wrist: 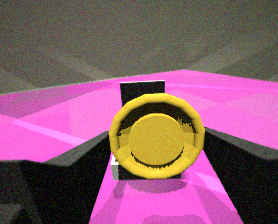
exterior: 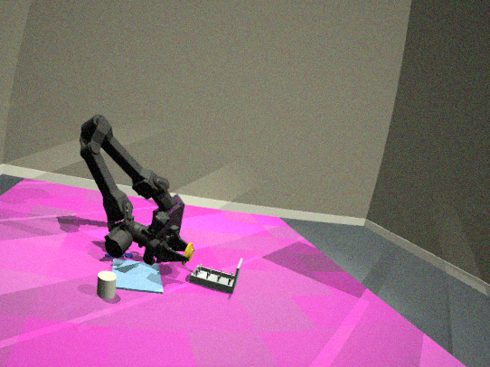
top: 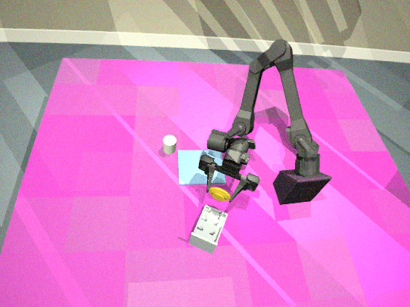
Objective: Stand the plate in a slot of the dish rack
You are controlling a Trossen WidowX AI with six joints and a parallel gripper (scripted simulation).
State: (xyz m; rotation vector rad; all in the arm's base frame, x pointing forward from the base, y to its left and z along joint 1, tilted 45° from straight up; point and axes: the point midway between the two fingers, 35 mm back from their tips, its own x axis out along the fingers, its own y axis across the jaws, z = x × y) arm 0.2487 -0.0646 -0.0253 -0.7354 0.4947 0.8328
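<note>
The yellow plate (top: 219, 194) (exterior: 189, 252) (wrist: 156, 139) is held across its rim between the two fingers of my gripper (top: 219, 196) (exterior: 186, 258) (wrist: 155, 134), which is shut on it. The plate is clear of the table and stands steeply on edge, its face toward the wrist camera. The white and grey dish rack (top: 204, 236) (exterior: 212, 284) (wrist: 115, 170) stands on the table, just beyond the plate, with short pegs inside and a taller wall at one end. In the wrist view the plate hides most of the rack.
A light blue square board (top: 187, 168) (exterior: 140, 282) lies under and beside the gripper. A white cylinder (top: 169, 144) (exterior: 107, 285) stands beside the board. A small blue object (exterior: 128, 256) lies behind the board, partly hidden by the arm.
</note>
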